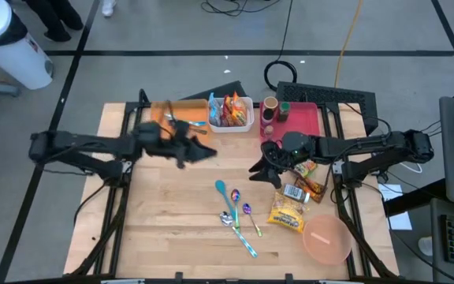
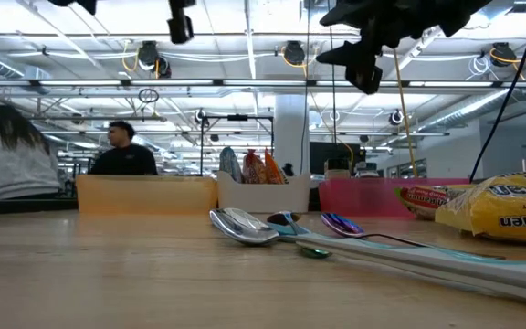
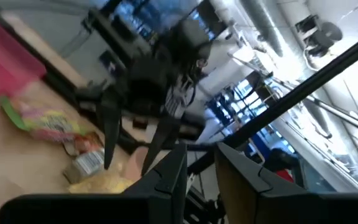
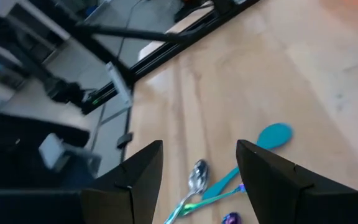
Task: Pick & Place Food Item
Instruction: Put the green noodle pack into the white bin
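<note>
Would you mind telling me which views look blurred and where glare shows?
Left wrist view: smeared throughout, the right gripper and snack packets soft. Right wrist view: blurred, the teal spoon soft-edged. Low view: bright ceiling lights glare; the near table is soft. High view: evenly lit.

L wrist view: own left gripper (image 3: 199, 167) at frame bottom, fingers (image 3: 169, 177) w/ narrow gap, nothing between them. Beyond, right gripper (image 3: 132, 140) faces the cam, two dark fingers spread apart, tips pointing down over the table (image 3: 11, 155). Under/near it: green-yellow packet (image 3: 39, 118), small labeled bottle (image 3: 87, 163), yellow bag (image 3: 107, 182) by a pink bowl (image 3: 134, 158). Pink tray (image 3: 5, 53) at the table's far edge. Background: ceiling beams, blurred.
</note>
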You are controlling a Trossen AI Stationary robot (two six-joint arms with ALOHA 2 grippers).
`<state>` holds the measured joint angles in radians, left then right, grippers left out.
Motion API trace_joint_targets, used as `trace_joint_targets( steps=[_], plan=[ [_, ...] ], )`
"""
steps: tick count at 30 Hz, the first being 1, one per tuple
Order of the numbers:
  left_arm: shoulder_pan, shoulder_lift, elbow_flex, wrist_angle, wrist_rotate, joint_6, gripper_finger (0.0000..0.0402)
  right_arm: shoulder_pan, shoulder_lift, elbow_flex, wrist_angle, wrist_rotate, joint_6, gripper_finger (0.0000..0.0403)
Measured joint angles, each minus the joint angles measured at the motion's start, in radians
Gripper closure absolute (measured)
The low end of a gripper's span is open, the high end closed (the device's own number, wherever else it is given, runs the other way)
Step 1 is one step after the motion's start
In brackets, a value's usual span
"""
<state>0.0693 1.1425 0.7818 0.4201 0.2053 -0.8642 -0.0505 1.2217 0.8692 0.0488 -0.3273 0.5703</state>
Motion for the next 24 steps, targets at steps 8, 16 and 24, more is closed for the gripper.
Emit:
trace_joint_targets(
  steps=[8,16,24],
  plan=[
    [-0.167,0.258,0.001,0.222,-0.135,-0.04,0.0314,0.0,0.0,0.0,0.068,-0.173,-0.007,0.0206],
    [-0.258,0.421,0.002,0.29,-0.188,-0.183,0.0314,0.0,0.0,0.0,0.072,-0.176,-0.007,0.0206],
    [-0.268,0.497,0.002,0.293,-0.212,-0.254,0.0314,0.0,-0.03,0.0,0.084,-0.176,-0.063,0.0206]
  ],
)
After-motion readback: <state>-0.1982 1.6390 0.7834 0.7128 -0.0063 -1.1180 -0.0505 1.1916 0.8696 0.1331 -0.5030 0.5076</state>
